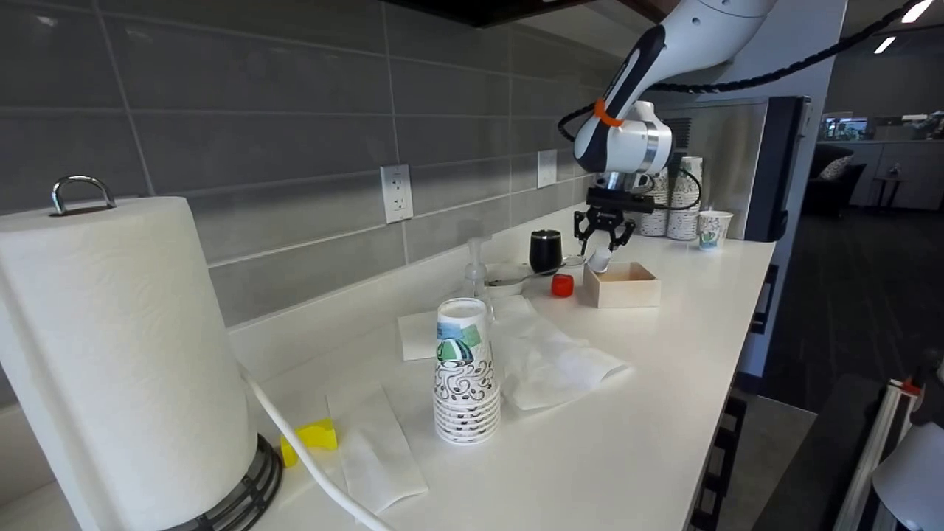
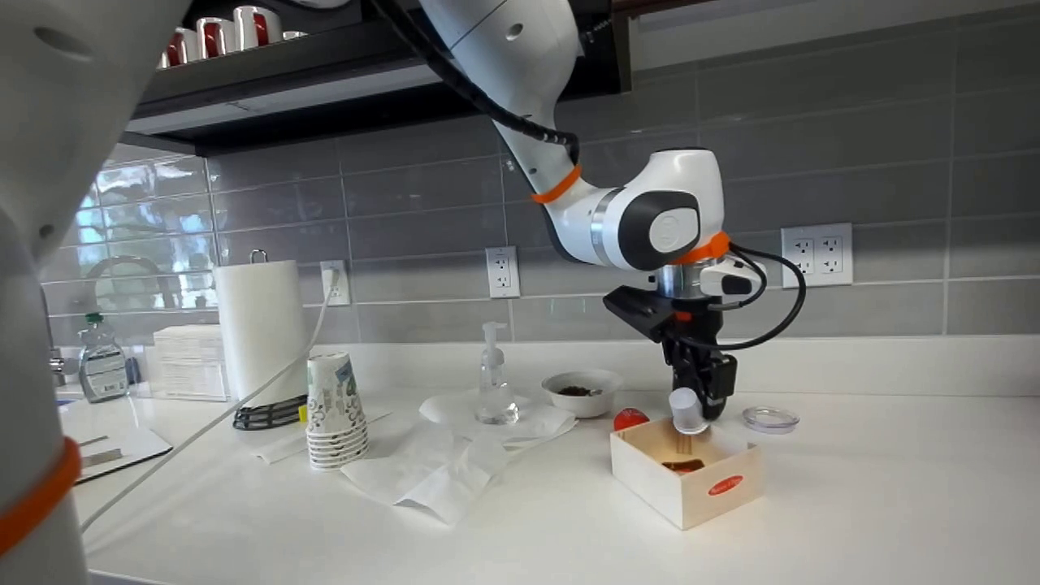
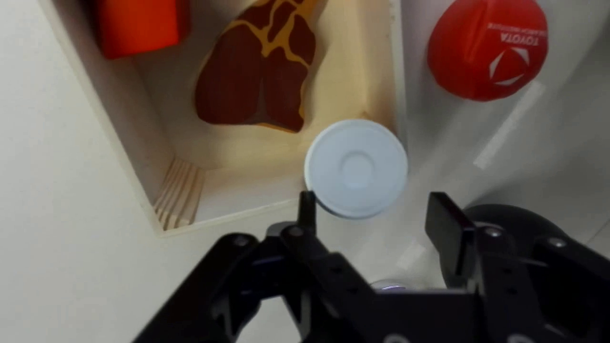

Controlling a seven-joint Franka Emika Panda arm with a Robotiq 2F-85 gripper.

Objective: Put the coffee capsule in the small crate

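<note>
The coffee capsule (image 3: 356, 169) is white and shows its round flat end in the wrist view. It is tilted over a corner of the small crate (image 1: 628, 293), as both exterior views show (image 1: 599, 259) (image 2: 687, 410). I cannot tell whether it rests on the rim or is in the air. The crate is pale wood and open at the top; it also shows in an exterior view (image 2: 650, 479) and the wrist view (image 3: 102, 112). My gripper (image 3: 371, 214) is open above that corner. The capsule is by the left fingertip, apart from the right one.
A brown toy steak (image 3: 257, 76) and a red-orange block (image 3: 143, 26) lie in the crate. Beside it are a red ball-like thing (image 3: 488, 50), a dark cup (image 1: 546, 252) and a clear lid (image 2: 770, 418). A white bowl (image 2: 581, 390) and stacked paper cups (image 1: 466, 376) stand farther off.
</note>
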